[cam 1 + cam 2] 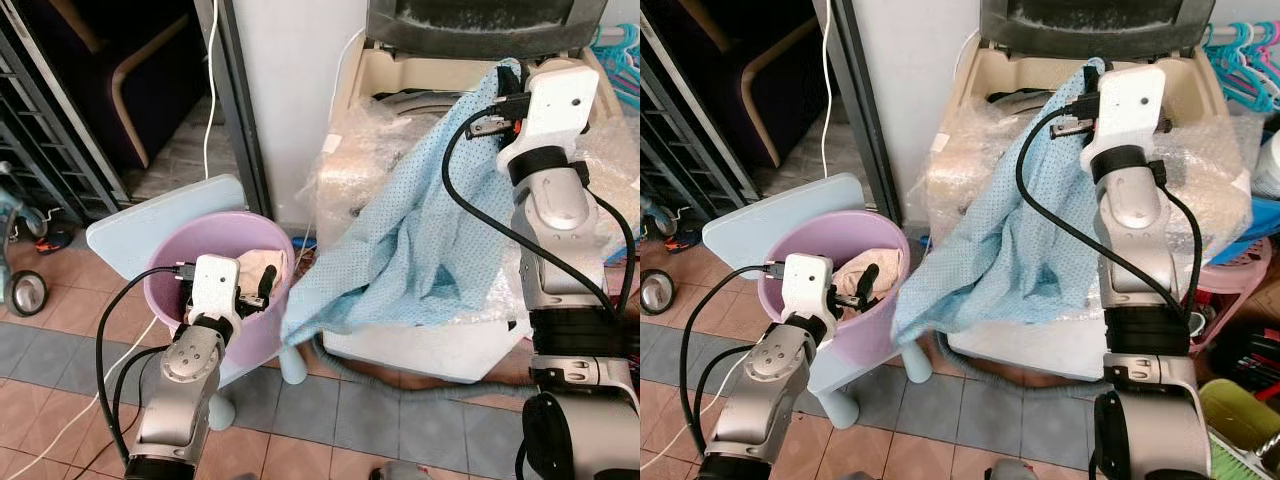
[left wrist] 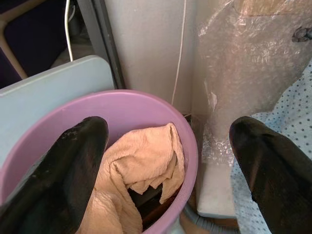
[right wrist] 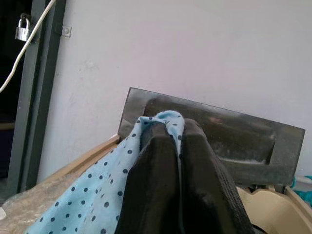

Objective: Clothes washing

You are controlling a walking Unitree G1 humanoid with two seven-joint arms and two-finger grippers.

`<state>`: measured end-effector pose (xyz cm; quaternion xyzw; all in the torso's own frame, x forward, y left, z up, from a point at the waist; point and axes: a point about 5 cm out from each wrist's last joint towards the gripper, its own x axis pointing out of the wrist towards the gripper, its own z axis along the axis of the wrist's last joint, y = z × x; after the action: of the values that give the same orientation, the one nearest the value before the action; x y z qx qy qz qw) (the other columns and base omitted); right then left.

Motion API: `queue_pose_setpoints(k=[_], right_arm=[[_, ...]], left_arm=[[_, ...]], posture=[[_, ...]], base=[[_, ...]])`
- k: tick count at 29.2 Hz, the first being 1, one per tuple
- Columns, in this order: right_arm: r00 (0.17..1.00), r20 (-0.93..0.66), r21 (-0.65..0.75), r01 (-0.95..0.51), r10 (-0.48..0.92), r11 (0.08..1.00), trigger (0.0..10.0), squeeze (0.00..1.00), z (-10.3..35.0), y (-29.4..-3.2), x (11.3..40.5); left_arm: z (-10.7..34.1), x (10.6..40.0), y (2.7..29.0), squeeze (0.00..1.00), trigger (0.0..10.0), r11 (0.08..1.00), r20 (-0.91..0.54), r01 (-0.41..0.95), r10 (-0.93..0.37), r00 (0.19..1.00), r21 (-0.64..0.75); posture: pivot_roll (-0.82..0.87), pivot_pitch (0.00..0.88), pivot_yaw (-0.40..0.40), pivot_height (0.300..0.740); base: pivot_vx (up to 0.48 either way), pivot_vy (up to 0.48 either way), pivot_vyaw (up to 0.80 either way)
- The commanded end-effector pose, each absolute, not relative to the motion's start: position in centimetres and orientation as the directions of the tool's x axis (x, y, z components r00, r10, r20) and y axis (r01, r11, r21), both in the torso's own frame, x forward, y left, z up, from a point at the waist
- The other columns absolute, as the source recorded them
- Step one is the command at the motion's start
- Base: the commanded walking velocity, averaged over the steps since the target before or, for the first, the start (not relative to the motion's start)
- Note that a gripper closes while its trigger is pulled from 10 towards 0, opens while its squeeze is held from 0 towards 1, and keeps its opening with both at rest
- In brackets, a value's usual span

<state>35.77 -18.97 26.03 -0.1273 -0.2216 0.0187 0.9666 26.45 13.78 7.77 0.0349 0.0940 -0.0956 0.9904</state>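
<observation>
I can't see into the washing machine (image 1: pixel 420 95): the blue dotted garment (image 1: pixel 420 230) and my right arm cover its opening. The raised lid (image 1: pixel 1090 25) is cut off at the top. What lies under the beige cloth (image 2: pixel 141 165) in the purple basin (image 2: pixel 146 105) stays hidden.

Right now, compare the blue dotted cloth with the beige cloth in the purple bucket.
The light blue dotted cloth hangs spread out, pinched by the right pincer above the washing machine; the crumpled beige cloth lies loose in the purple plastic bucket, with the open left pincer above it. The blue one is dotted and looks larger; the beige one is plain. Both are soft laundry.
</observation>
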Motion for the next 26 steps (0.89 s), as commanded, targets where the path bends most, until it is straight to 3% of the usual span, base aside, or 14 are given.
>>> queue_pose_setpoints(k=[1,5,9,10,14,16,19,21,26], right_arm=[[0.886,0.450,-0.250,0.005,0.111,0.968,10.0,0.00,27.1,-18.3,36.3],[0.841,0.496,-0.284,-0.080,0.218,0.956,10.0,0.00,29.7,-16.1,37.2],[0.795,0.551,-0.301,-0.096,0.255,0.949,10.0,0.00,33.1,-15.9,37.8],[0.756,0.610,-0.294,-0.062,0.237,0.954,10.0,0.00,37.2,-16.6,38.4],[0.727,0.664,-0.252,-0.002,0.175,0.968,10.0,0.00,40.9,-17.8,38.4],[0.710,0.704,-0.185,0.151,0.024,0.971,10.0,0.00,43.7,-20.5,38.0],[0.718,0.696,-0.163,0.174,-0.011,0.971,10.0,0.00,43.7,-21.2,38.1],[0.724,0.668,-0.105,0.322,-0.173,0.941,10.0,0.00,42.4,-24.5,38.0],[0.759,0.585,-0.161,0.454,-0.286,0.876,10.0,0.00,38.5,-27.6,38.5]], left_arm=[[7.8,26.7,14.0,0.00,10.0,0.978,-0.195,0.196,-0.180,0.964,0.067],[7.9,26.9,13.8,0.00,10.0,0.978,-0.196,0.199,-0.182,0.964,0.068],[8.0,27.1,13.6,0.00,10.0,0.979,-0.192,0.196,-0.181,0.964,0.060],[7.9,27.2,13.4,0.00,10.0,0.978,-0.193,0.200,-0.186,0.963,0.056],[7.8,27.2,13.2,0.00,10.0,0.977,-0.193,0.206,-0.192,0.962,0.053],[7.8,27.3,13.1,0.00,10.0,0.979,-0.188,0.196,-0.184,0.965,0.048],[7.8,27.2,13.0,0.00,10.0,0.980,-0.188,0.195,-0.183,0.965,0.047],[7.6,27.0,13.1,0.00,10.0,0.982,-0.196,0.186,-0.174,0.965,0.043],[7.4,27.0,13.1,0.00,10.0,0.981,-0.200,0.192,-0.180,0.963,0.041]], posture=[[-0.05,0.000,0.046,0.740],[-0.05,0.012,0.052,0.740],[-0.06,0.001,0.049,0.740],[-0.07,0.000,0.047,0.740],[-0.07,0.000,0.039,0.740],[-0.06,0.000,0.027,0.740],[-0.06,0.000,0.023,0.740],[-0.05,0.000,0.020,0.740],[-0.06,0.000,0.025,0.740]], base=[[0.315,0.000,0.00],[0.315,0.000,0.00],[0.309,0.000,0.00],[0.307,0.000,0.00],[0.306,0.000,0.00],[0.311,0.000,0.00],[0.309,0.000,0.00],[0.276,0.000,0.00],[0.204,0.000,0.00]])
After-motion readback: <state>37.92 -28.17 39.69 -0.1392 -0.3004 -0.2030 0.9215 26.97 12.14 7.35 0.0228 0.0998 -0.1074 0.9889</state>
